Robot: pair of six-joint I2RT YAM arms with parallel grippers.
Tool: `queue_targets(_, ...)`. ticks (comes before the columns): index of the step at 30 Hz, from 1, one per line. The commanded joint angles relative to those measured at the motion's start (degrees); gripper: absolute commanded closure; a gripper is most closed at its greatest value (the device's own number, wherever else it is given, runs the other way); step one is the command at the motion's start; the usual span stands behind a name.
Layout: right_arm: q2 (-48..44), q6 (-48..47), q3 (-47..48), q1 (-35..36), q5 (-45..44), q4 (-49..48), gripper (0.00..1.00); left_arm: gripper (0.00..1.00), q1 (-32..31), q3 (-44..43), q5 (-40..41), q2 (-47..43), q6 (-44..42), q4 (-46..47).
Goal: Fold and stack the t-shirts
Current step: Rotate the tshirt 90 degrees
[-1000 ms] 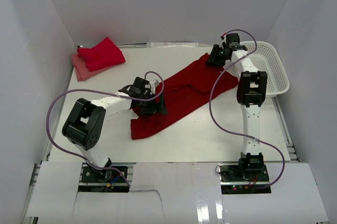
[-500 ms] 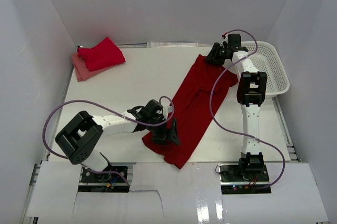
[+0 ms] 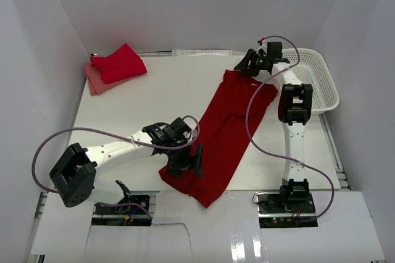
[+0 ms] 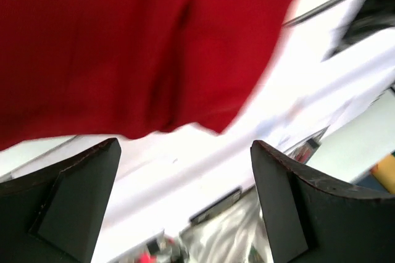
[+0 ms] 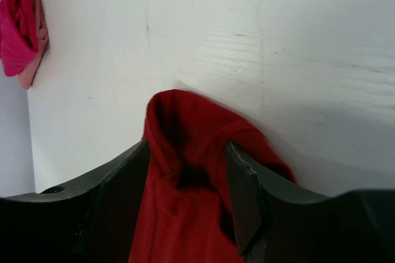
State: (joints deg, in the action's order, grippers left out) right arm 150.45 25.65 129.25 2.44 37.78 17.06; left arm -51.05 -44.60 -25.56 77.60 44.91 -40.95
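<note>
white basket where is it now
In the top view, the white basket sits at the far right of the table, just right of the right arm and the spread red shirt.

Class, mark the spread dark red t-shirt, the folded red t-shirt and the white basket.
spread dark red t-shirt [image 3: 227, 128]: top view, middle of cloth.
folded red t-shirt [image 3: 120, 63]: top view, its top face.
white basket [image 3: 318, 79]: top view, bare lattice floor.
</note>
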Motion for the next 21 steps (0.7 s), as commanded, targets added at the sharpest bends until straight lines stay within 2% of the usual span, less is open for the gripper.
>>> queue_targets(1, -9.89, 0.28, -2.06, 0.90, 4.84, -5.89, 0.41, 0.02, 3.39, -12.40, 3.86, -0.18, -3.85, -7.12)
queue_targets(8, -26.33, -6.39, -13.99, 2.57, 2.05, -2.74, 0.41, 0.02, 15.25, -29.12, 1.31, 7.20, -12.64, -5.03)
queue_targets(12, -38.10, -9.47, -26.83, 3.10, -2.52, -1.16, 0.41, 0.02, 19.05, -43.95, -3.68, 18.08, -15.11, 0.33)
queue_targets(14, -45.48, -10.09, -34.83, 3.71, -8.58, 2.00, 0.42, 0.02, 19.93, -47.84, -5.98, 25.99, -14.50, 6.21)
queue_targets(15, -50.56, -10.09, -37.90, 3.98, -10.86, 2.80, 0.48, 0.02, 20.11, -51.34, -10.52, 28.63, -14.49, 8.67)
queue_targets(16, -53.04, -9.83, -41.15, 4.33, -14.54, 3.15, 0.57, 0.02, 20.28, -53.29, -12.04, 34.23, -14.06, 12.61)
queue_targets(18, -57.88, -9.22, -50.70, 4.50, -17.55, 3.07, 0.72, 0.02, 20.55, -58.82, -14.59, 39.97, -13.88, 14.57)
queue_targets(19, -62.25, -8.69, -53.64, 4.77, -19.74, 3.07, 0.89, 0.02, 20.55, -63.72, -16.61, 44.95, -13.97, 16.93)
queue_targets(21, -65.62, -8.25, -60.91, 5.03, -22.12, 3.24, 0.92, 0.02, 20.55, -68.06, -19.86, 49.46, -13.18, 19.84)
